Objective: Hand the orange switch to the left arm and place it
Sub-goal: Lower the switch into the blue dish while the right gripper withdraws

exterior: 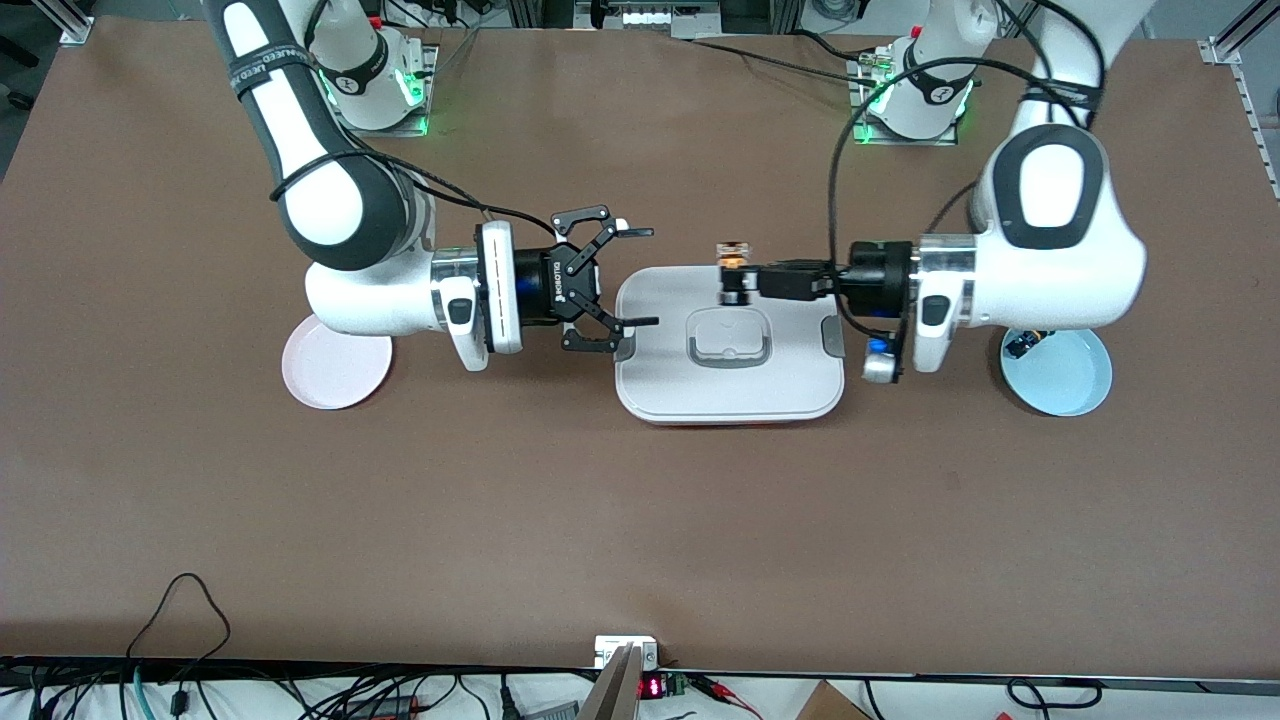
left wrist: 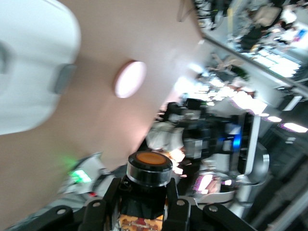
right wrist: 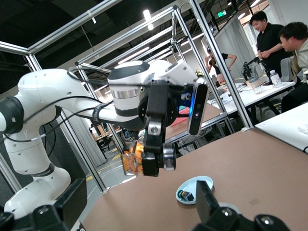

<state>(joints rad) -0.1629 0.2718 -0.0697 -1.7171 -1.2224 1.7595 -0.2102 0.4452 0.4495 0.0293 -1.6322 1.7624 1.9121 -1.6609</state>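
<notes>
The orange switch [exterior: 733, 252] has an orange-tan body and a black round cap, and my left gripper [exterior: 738, 278] is shut on it in the air over the white box [exterior: 660, 380], above the lid's edge nearest the robots' bases. The left wrist view shows the cap [left wrist: 149, 168] standing up between the fingers [left wrist: 175, 207]. My right gripper [exterior: 652, 278] is open and holds nothing; it hangs beside the box at the right arm's end, pointing at the switch. From the right wrist, the switch [right wrist: 134, 161] shows in the left gripper [right wrist: 155, 164], apart from my open right gripper [right wrist: 139, 204].
A pink plate [exterior: 335, 370] lies under the right arm. A light blue plate [exterior: 1065, 380] under the left arm holds a small blue-bodied part [exterior: 1022, 345]. The box's lid has grey side clips and a recessed handle [exterior: 728, 338]. Cables run along the table's front edge.
</notes>
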